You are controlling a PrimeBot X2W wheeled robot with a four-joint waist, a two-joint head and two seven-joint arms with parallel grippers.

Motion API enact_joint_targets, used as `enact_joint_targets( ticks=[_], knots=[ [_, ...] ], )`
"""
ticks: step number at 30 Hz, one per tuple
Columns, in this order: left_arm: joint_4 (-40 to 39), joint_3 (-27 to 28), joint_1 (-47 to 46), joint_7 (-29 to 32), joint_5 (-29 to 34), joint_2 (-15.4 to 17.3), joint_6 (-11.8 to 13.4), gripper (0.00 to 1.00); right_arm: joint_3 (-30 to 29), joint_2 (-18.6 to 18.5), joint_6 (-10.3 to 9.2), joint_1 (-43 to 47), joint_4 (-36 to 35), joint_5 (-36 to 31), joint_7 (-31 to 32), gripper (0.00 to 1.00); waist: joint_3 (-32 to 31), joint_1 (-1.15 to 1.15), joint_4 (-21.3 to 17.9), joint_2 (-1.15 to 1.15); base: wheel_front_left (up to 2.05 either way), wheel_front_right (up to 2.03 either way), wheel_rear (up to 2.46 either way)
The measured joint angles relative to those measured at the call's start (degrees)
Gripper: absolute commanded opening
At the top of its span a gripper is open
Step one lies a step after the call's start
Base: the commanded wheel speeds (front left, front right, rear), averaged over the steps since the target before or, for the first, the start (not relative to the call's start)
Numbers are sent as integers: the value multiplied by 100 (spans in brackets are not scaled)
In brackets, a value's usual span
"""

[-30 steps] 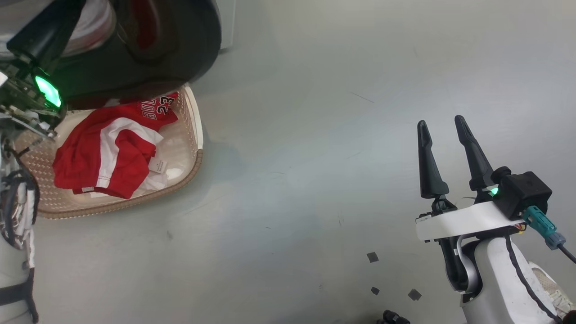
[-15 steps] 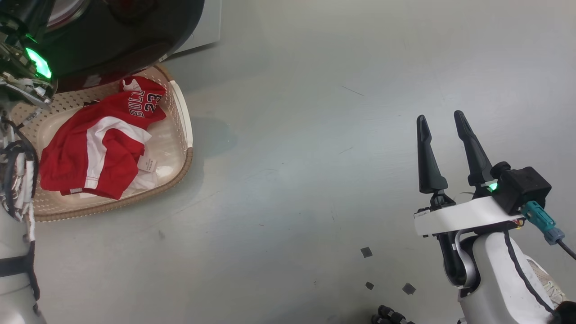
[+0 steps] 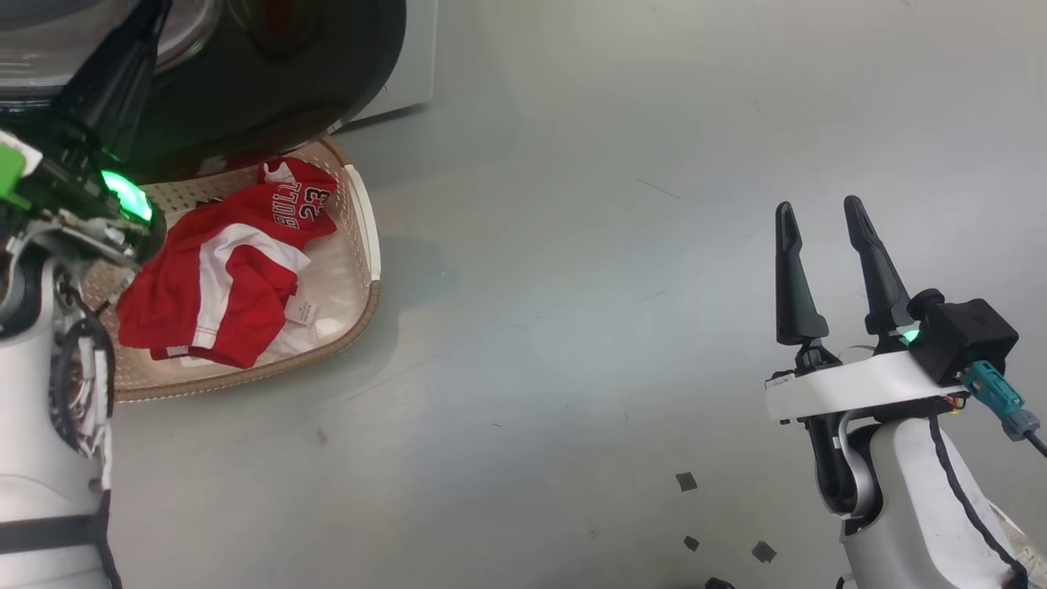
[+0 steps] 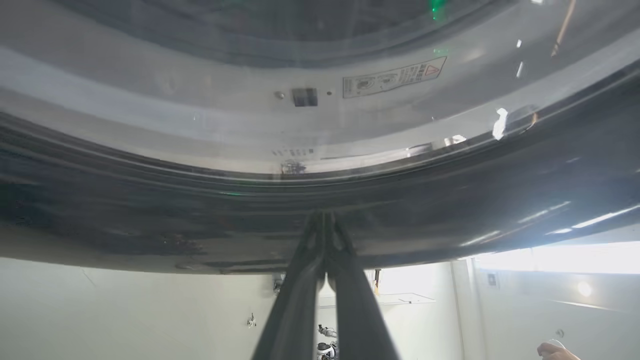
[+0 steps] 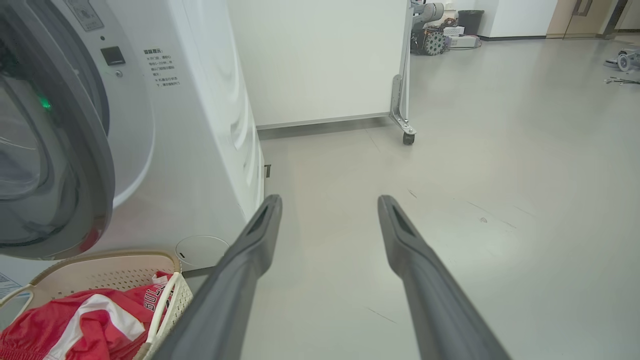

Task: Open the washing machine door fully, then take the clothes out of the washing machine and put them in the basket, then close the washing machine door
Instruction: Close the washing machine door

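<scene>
The glossy black washing machine door hangs over the far end of the cream basket. Red clothes with white stripes and the number 23 lie in the basket. My left gripper is shut, its tips pressed on the door's black rim; its dark fingers rise at the upper left of the head view. Beyond the rim is the white washing machine front with a warning sticker. My right gripper is open and empty above bare floor, well right of the basket.
The basket stands on the floor against the washer's foot. A white partition on casters stands behind, with gear further back. Small dark tape squares mark the floor. A person's hand shows at a corner.
The head camera has shifted, so the whole picture slid. My left gripper stays shut at the door. The right gripper and the clothes in the basket have not moved.
</scene>
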Motion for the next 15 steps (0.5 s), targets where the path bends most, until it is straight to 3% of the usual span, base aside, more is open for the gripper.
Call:
enact_joint_targets(
  ticks=[6,15],
  knots=[
    [-11,253,663,18,-90,-82,-1,0,-21,0,2,29,96,-53,0,100,-234,0,151,0,0,0,0],
    [-678,880,1622,-237,-245,-331,-1,0,-18,-23,59,245,230,-167,0,100,-660,0,426,0,0,0,0]
  ],
)
